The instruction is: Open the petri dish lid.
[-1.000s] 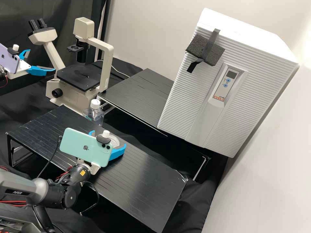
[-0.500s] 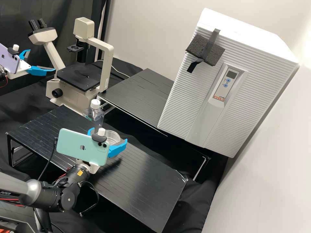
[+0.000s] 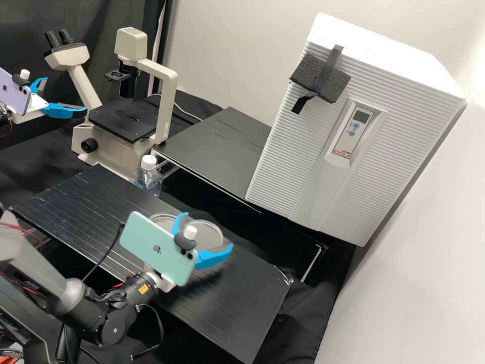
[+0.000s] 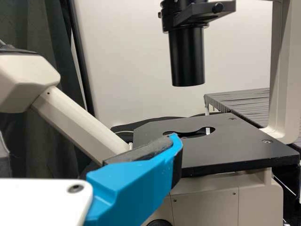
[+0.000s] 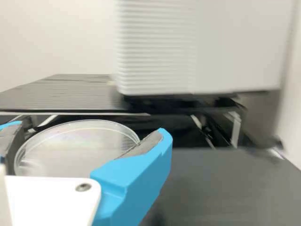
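Observation:
In the high view, my right gripper (image 3: 207, 230), the one beneath the green phone, is closed around the clear round petri dish lid (image 3: 208, 235) over the front bench. The clear dish bottom (image 3: 162, 217) rests on the bench beside it, partly behind the phone and a blue finger. From the right wrist, the same gripper (image 5: 89, 132) has the lid (image 5: 77, 148) between its two fingers. My left gripper (image 3: 65, 94) hangs at the upper left by the microscope, its fingers wide apart with nothing between them. In the left wrist view, one finger of this gripper (image 4: 136, 188) shows before the microscope stage.
A clear bottle with a white cap (image 3: 147, 177) stands behind the front bench (image 3: 242, 283). The microscope (image 3: 124, 121) is at the back left. At the back right, a big white incubator (image 3: 353, 126) stands on the rear black stand (image 3: 217, 146).
My right gripper first rose slightly from the dish, then moved right and nearer the bench's front with the lid. The dish bottom now shows separately, left behind. The left gripper kept still.

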### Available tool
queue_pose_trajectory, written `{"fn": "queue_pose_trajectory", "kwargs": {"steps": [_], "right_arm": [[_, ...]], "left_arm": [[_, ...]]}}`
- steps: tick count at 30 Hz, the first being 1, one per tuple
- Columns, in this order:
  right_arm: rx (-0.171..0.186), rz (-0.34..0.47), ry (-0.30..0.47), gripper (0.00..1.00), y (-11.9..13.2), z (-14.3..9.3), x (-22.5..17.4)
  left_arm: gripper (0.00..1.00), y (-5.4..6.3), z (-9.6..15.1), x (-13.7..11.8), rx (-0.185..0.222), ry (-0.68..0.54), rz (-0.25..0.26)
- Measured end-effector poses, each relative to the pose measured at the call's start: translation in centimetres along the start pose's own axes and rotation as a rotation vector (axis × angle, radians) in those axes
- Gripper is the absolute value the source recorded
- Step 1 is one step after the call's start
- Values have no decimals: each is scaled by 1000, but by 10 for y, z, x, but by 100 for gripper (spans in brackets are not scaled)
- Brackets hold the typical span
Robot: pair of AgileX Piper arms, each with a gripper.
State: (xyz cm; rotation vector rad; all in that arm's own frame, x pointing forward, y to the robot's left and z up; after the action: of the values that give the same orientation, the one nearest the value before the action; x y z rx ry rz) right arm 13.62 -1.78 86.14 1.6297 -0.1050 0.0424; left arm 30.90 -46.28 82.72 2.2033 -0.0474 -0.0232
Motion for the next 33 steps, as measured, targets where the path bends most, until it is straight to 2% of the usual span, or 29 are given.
{"fn": "queue_pose_trajectory", "kwargs": {"steps": [5,7,16,19,20,26,33], "right_arm": [[57,62,-67,0,6,13,1],[49,77,-83,0,7,16,2],[-26,109,-132,0,9,24,4],[-44,101,-134,0,8,25,6],[-49,95,-134,100,7,25,6],[-79,70,-124,100,3,24,9],[-76,58,-120,100,1,24,11]], "left_arm": [[100,0,0,0,0,0,0],[100,0,0,0,0,0,0],[100,0,0,0,0,0,0],[100,0,0,0,0,0,0],[100,0,0,0,0,0,0],[100,0,0,0,0,0,0],[100,0,0,0,0,0,0]]}}
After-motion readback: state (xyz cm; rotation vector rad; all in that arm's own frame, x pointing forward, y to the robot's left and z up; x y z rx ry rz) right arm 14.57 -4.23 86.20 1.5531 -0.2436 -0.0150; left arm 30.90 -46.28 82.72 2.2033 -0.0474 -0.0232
